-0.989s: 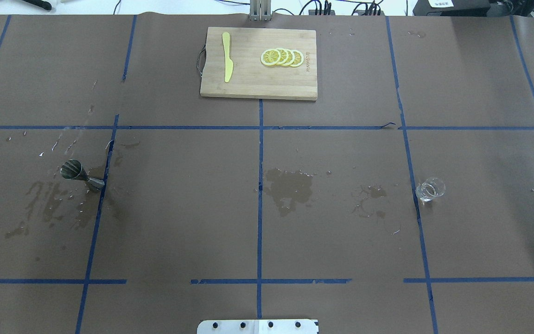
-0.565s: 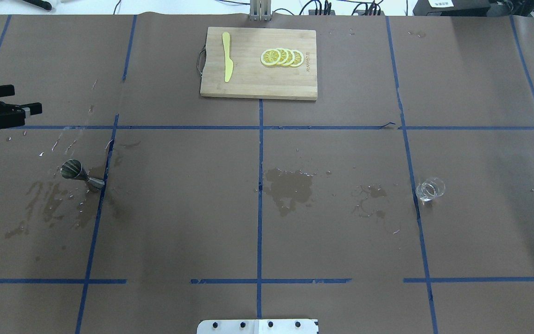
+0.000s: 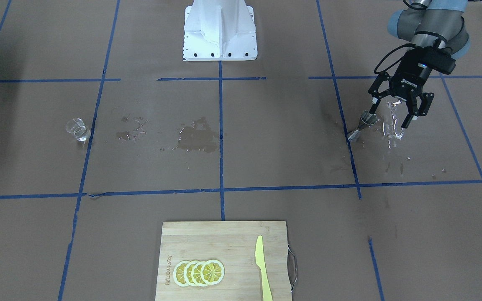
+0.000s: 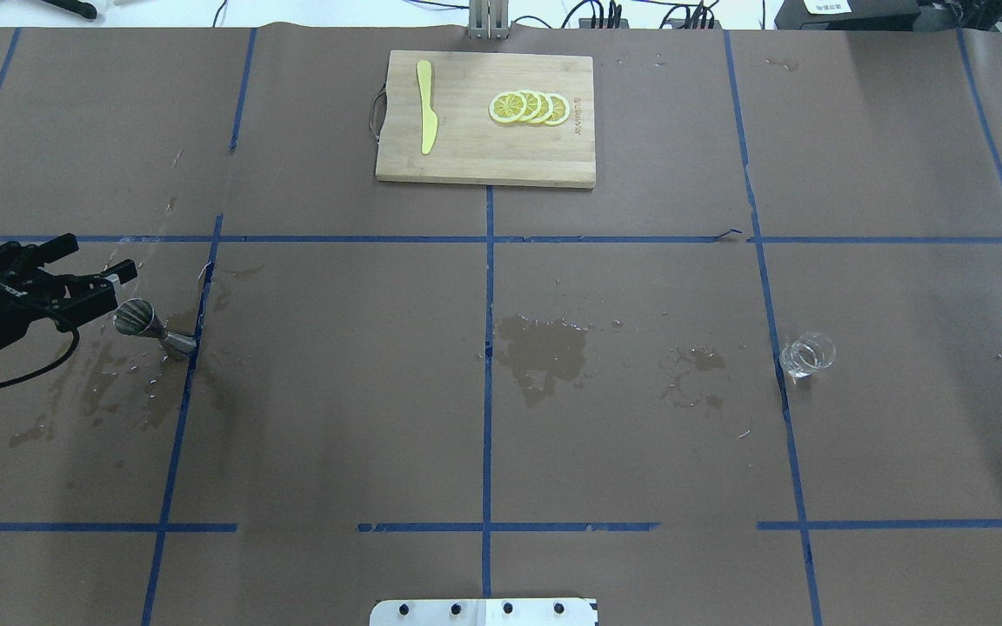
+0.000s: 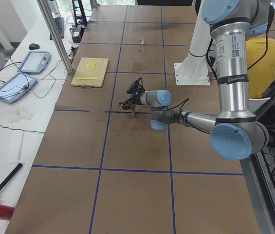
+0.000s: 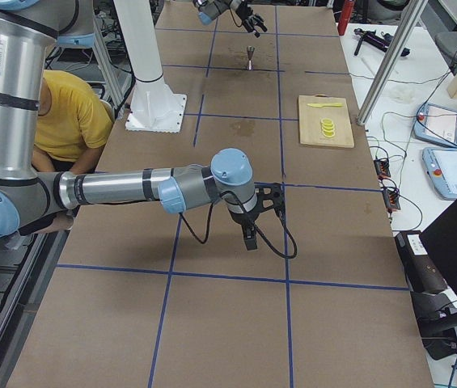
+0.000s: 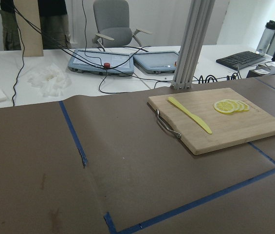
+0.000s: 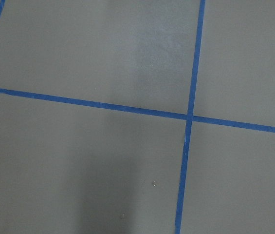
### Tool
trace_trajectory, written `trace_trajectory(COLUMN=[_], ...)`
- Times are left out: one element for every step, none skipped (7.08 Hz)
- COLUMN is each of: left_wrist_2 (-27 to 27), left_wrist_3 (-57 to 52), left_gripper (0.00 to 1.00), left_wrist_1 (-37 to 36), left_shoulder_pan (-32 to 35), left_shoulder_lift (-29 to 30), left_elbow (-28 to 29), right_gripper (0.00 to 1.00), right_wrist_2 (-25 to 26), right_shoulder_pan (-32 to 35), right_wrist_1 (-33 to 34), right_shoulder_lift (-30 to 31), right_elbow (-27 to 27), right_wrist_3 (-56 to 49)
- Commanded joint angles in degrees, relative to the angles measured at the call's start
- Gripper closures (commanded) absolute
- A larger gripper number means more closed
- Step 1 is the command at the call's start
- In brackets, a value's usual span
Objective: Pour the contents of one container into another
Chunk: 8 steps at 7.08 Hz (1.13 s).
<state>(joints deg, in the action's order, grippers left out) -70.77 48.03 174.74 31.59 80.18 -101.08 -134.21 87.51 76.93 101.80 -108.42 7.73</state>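
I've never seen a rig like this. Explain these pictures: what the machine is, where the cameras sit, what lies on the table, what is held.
It is a robot with two arms at a table. Two cameras look down, from behind it and from across; two watch from the table's ends; one rides on each wrist. The left tool is open close to a steel jigger, holding nothing. The right tool hangs over the table; it is open and empty. A clear beaker stands far off. A cutting board carries a yellow knife and lemon slices. Wet patches mark the table.
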Motion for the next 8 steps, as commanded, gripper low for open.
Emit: trace_trajectory(left_wrist_2=[15.2, 19.8, 22.0, 22.9, 24.0, 24.1, 24.0, 24.0], left_wrist_3=[2.8, 4.4, 4.7, 5.8, 6.1, 6.1, 6.1, 6.2], left_gripper=[0.00, 0.00, 0.00, 0.00, 0.00, 0.00, 0.00, 0.00], left_wrist_1=[-0.2, -0.2, -0.2, -0.2, -0.2, -0.2, -0.1, 0.0], left_shoulder_pan=[-10.5, -13.3, -14.5, -14.6, -15.5, -15.8, -15.9, -16.0], left_shoulder_lift=[-0.3, -0.3, -0.1, 0.4, 1.0, 2.3, 3.5, 4.9], left_elbow=[1.0, 2.1, 3.4, 5.2, 6.6, 8.5, 9.8, 11.7], right_gripper=[0.00, 0.00, 0.00, 0.00, 0.00, 0.00, 0.00, 0.00], right_wrist_2=[-0.1, -0.1, -0.1, 0.0, -0.1, 0.0, -0.1, 0.0], right_shoulder_pan=[0.4, 0.6, 0.6, 0.6, 0.6, 0.6, 0.6, 0.6], right_wrist_1=[0.0, 0.0, 0.0, 0.0, 0.0, 0.0, 0.0, 0.0], right_shoulder_lift=[0.0, 0.0, 0.0, 0.0, 0.0, 0.0, 0.0, 0.0], right_elbow=[0.0, -0.1, -0.1, -0.1, -0.1, -0.1, -0.1, -0.1], right_wrist_3=[0.0, 0.0, 0.0, 0.0, 0.0, 0.0, 0.0, 0.0])
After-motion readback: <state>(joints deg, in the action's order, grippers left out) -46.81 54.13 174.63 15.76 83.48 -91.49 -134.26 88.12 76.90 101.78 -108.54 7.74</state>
